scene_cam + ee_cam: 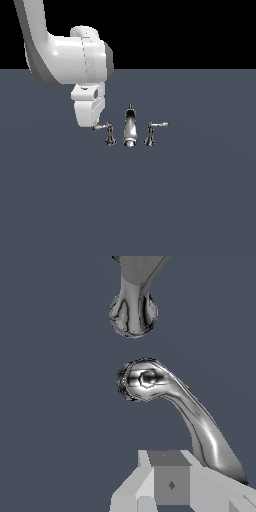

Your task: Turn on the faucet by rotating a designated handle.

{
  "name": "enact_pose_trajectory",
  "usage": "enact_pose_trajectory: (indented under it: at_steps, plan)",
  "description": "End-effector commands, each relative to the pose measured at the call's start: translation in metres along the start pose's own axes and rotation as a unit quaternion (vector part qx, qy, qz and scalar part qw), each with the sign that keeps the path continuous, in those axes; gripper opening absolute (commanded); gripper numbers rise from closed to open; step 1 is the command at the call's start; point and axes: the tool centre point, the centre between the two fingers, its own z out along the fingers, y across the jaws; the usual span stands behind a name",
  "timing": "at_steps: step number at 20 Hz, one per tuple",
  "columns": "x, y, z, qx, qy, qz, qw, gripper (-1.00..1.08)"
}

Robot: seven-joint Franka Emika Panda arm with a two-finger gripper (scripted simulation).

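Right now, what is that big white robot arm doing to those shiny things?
The robot arm has its gripper right at the tip of the handle of a chrome faucet, the lever on the exterior view's left. Its job is to turn that handle. In the wrist view, a finger sits beside the lever's end, though I cannot tell if it touches. The other handle is untouched.

Arm (65, 55) down low on the exterior view's left, gripper (96, 125) at the bottom of its reach.

The white arm curved in from the upper left corner, its bulky wrist bent downward and the hand pointing at the floor. In the wrist view only a pale finger (170, 483) showed, at the frame's edge. Whether the jaws stood apart or closed could not be told from either view.
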Motion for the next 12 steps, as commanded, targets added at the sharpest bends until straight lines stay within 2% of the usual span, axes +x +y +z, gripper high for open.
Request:
enact_pose_trajectory:
  at_steps: [1,8,10,12]
  plan:
    - [0.002,0.013,0.000,-0.006,0.002,-0.002,1.0000,-1.00]
    - [0.007,0.035,0.000,-0.008,0.002,-0.004,1.0000,-1.00]
    - [0.002,0.032,0.000,-0.007,0.001,-0.006,1.0000,-1.00]
    - [0.010,0.036,0.000,-0.007,0.001,-0.006,1.0000,-1.00]
